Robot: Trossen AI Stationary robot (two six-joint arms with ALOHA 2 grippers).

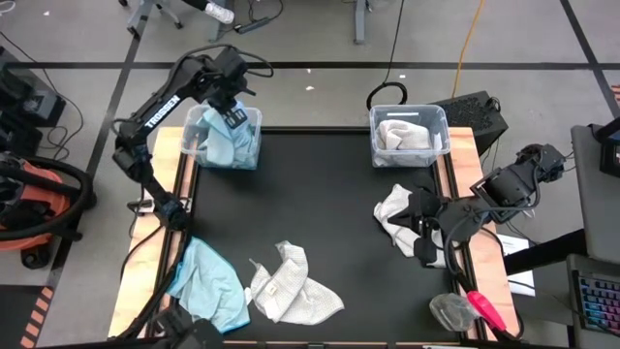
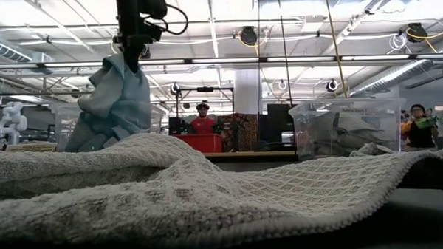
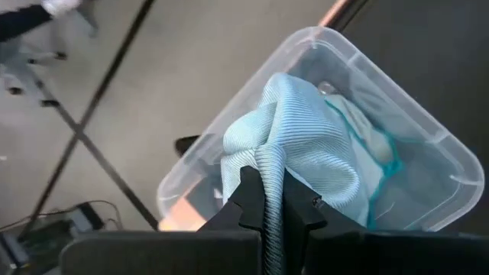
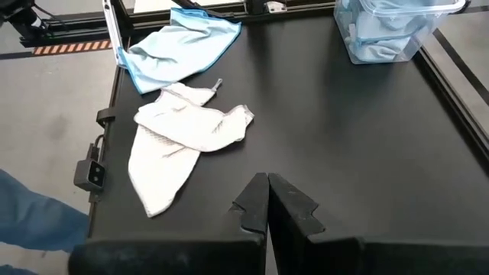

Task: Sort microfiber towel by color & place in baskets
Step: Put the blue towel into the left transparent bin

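Sorting is midway: the left claw (image 3: 263, 200) is pinched tight on a blue towel (image 3: 298, 145) and hangs it over the far-left basket (image 1: 225, 138), the cloth's lower folds already draped inside on other blue cloth. The far-right basket (image 1: 408, 134) holds white towels. On the black worktop (image 1: 320, 204) another blue towel (image 1: 208, 283) lies at the near-left corner, a white waffle towel (image 1: 291, 286) just right of it, and a second white towel (image 1: 399, 215) at the right, near the right claw (image 4: 267, 200), which hovers high there, fully closed and holding nothing. Next, as I judge it, the left claw must open so the blue towel drops wholly inside the rim. The right claw would need to open before taking the white towel beside it.
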